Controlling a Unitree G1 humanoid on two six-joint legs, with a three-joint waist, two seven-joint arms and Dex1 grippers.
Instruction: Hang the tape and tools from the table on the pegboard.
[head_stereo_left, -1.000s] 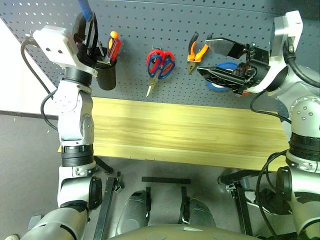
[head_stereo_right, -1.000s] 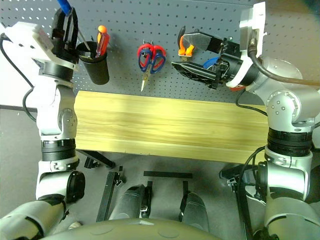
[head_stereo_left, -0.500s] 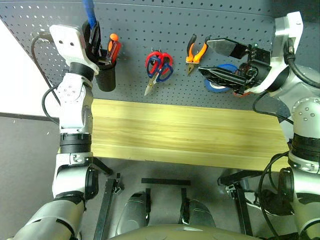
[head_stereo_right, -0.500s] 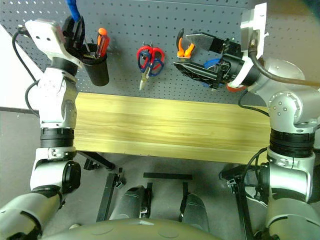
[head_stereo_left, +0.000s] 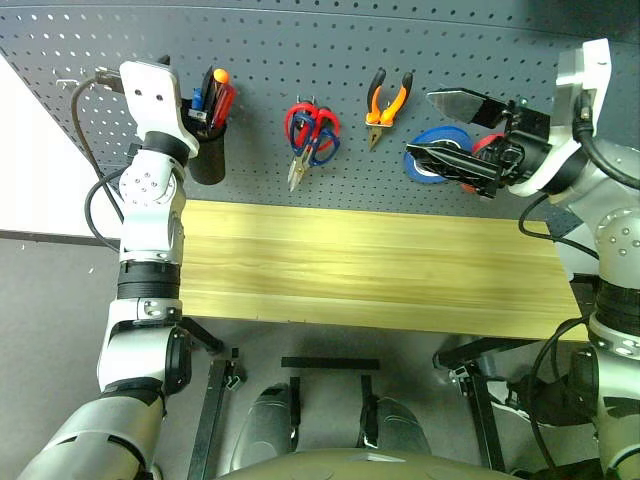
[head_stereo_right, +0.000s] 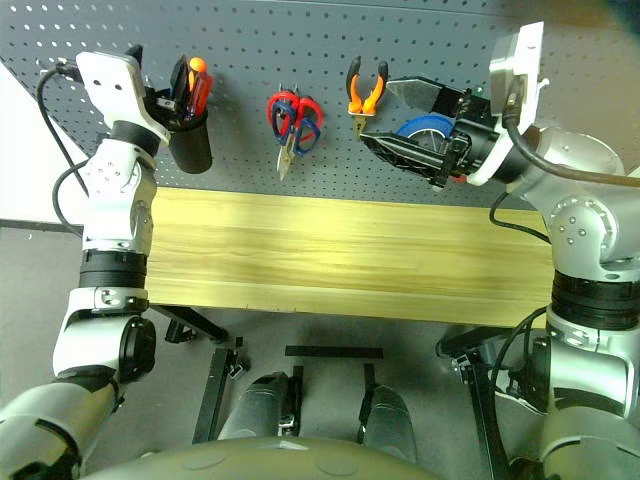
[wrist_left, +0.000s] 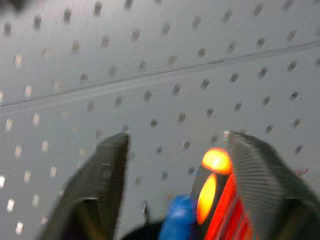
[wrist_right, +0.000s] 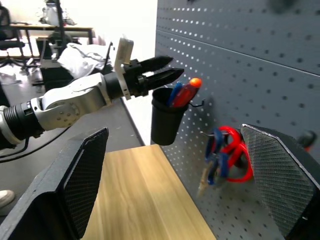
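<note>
On the pegboard (head_stereo_left: 300, 50), cup (wrist_right: 167, 122) — blue screwdriver (wrist_right: 174, 93) inside, both hands (wrist_right: 162, 75) (head_stereo_left: 460, 130) apart

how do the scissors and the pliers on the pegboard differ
The scissors have red and blue loop handles and hang tilted, tips pointing down and leftward; the pliers have orange-and-black handles spread in a V and hang nearly straight. The scissors sit lower and nearer the black cup; the pliers sit nearer the blue tape. Both hang handles-up on the pegboard.
</note>
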